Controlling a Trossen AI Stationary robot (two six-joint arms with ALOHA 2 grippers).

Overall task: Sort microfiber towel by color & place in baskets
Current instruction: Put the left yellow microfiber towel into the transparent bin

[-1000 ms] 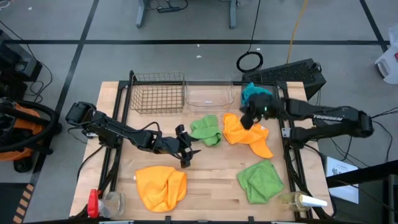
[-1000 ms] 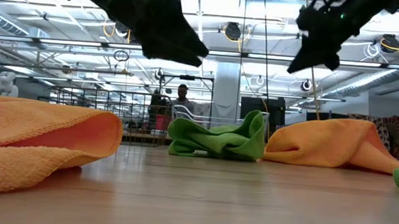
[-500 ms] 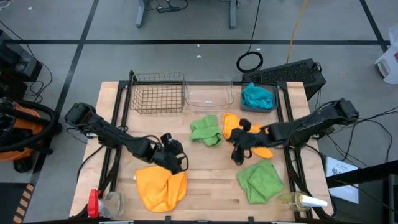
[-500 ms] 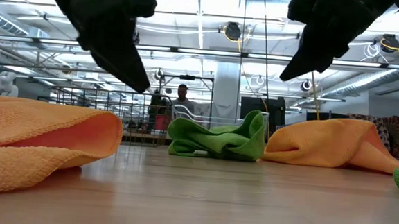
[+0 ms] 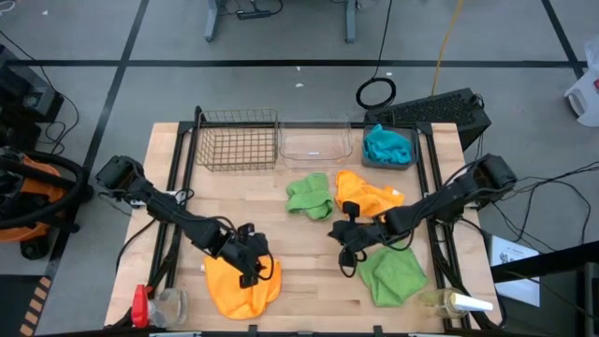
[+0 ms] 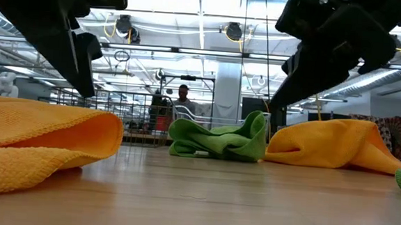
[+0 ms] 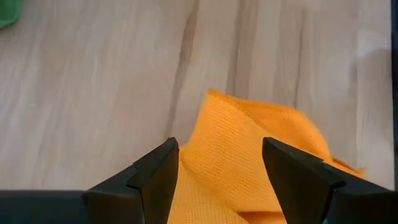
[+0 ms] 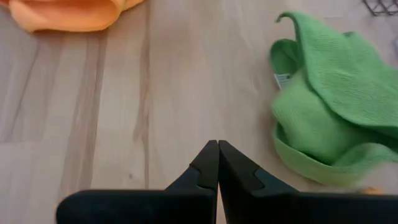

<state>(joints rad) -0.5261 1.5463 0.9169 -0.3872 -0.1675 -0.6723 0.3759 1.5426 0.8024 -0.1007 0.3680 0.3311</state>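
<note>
An orange towel (image 5: 241, 285) lies bunched on the table at the near left. My left gripper (image 5: 251, 267) hangs open just above its far edge, its fingers on either side of an orange fold (image 7: 249, 168) without touching it. My right gripper (image 5: 346, 255) is shut and empty over bare wood, left of the near-right green towel (image 5: 388, 273). A second green towel (image 5: 311, 195) and a second orange towel (image 5: 370, 198) lie mid-table. A teal towel (image 5: 387, 145) sits in the dark grey tub (image 5: 404, 161). The wire-mesh basket (image 5: 239, 140) and clear tub (image 5: 315, 142) stand beside it.
The three baskets line the far edge. A clear bottle with a red cap (image 5: 150, 304) stands at the near left corner and another bottle (image 5: 454, 301) lies at the near right. Bare wood shows between the towels in the middle of the table (image 5: 309, 248).
My left gripper has gone toward the near edge and tipped downward, ending over the near-left orange towel. My right gripper has left the dark grey tub, swung toward the near edge and the left, and sunk low over the table. No towel has moved.
</note>
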